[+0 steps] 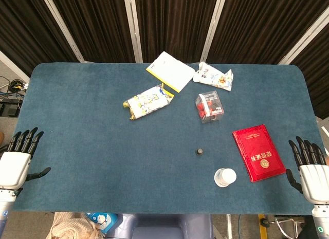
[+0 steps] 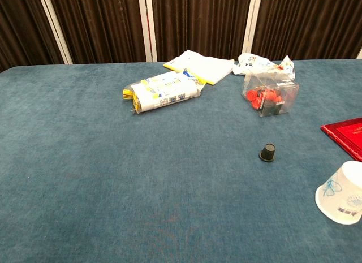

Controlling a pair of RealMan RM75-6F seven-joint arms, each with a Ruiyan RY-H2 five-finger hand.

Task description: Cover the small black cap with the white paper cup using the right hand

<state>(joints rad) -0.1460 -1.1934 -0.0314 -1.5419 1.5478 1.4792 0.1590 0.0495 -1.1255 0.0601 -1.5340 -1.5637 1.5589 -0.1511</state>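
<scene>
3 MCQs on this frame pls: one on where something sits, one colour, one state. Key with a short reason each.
1. Where is the white paper cup relative to the small black cap?
A. Nearer the robot and toward its right
B. At the far edge, by the curtains
C. Covering the cap

2. What colour is the booklet beside the cup?
A. Yellow
B. Red
C. Green

3. What is the right hand doing?
A. Holding the cup
B. Pressing on the cap
C. Open at the table edge, holding nothing

Key:
1 A: the head view shows the cup below and right of the cap, apart from it.
2 B: its cover is plainly red in both views.
3 C: its fingers are spread, clear of every object, like the left hand.
</scene>
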